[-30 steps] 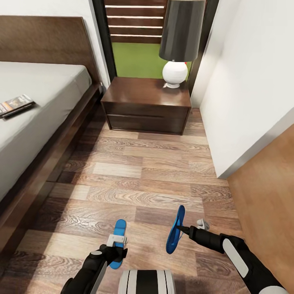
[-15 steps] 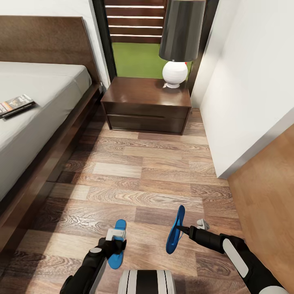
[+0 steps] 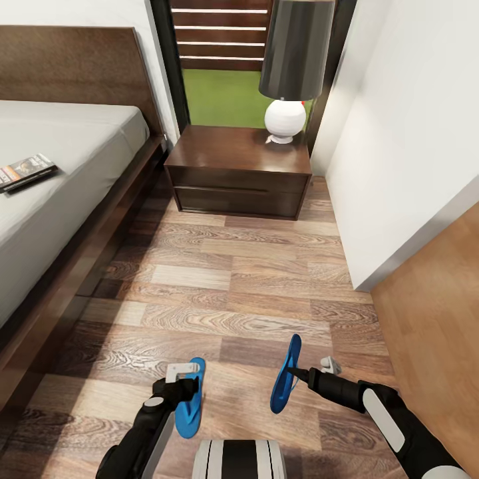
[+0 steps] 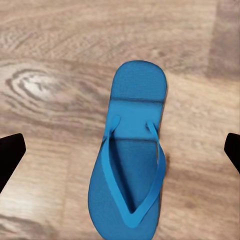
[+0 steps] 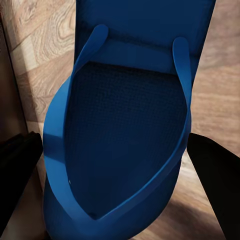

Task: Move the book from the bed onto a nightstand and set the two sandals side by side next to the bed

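Book [image 3: 26, 171] (cover lettering unreadable) on bed [image 3: 60, 153]

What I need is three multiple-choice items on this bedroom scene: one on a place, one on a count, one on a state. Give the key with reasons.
1. Where does the book lie?
A. On the nightstand
B. On the bed
C. On the floor

2. How many blue sandals are there?
A. One
B. Two
C. Three

3. How is the left gripper?
A. Open above a sandal that lies flat
B. Shut on a sandal
C. Shut on the book

Key:
1 B: the book rests on the grey mattress of the bed.
2 B: the left sandal lies on the floor, and the right sandal is held on edge in the right gripper.
3 A: the left gripper has its fingers wide apart, with the left sandal flat on the planks between them.
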Available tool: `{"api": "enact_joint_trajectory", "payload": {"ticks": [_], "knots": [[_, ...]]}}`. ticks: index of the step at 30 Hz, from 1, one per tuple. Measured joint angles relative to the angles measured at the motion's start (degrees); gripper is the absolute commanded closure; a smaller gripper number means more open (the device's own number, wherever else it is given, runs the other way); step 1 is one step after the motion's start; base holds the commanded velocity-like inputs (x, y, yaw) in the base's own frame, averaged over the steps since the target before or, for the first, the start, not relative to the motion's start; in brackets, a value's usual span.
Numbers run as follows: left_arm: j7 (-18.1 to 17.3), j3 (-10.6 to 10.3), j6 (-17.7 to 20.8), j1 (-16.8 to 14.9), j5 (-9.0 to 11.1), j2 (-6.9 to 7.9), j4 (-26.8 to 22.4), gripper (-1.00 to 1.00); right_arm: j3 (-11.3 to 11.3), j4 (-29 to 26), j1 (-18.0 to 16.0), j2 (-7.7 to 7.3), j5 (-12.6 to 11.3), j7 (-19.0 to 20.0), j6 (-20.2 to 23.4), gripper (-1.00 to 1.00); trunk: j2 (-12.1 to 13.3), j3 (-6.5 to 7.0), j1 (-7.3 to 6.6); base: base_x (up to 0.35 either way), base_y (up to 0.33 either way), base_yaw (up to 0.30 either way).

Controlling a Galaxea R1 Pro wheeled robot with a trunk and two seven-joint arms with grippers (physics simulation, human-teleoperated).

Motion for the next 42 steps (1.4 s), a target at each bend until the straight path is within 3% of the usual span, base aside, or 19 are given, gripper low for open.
{"api": "enact_joint_trajectory", "payload": {"ticks": [8,42], "knots": [[0.08,-0.08,-0.11,0.0,0.22,0.09,-0.01,-1.0,0.0,-0.02,-0.01,0.0,-0.01,-0.01,0.0,1.0,0.0,0.0,0.0,0.0,0.0,0.0],[-0.22,-0.41,-0.12,0.0,0.18,-0.04,0.03,-1.0,0.0,-0.01,-0.02,0.03,0.1,-0.01,-0.03,1.0,-0.45,-7.53,0.88,0.0,0.0,0.0]]}}
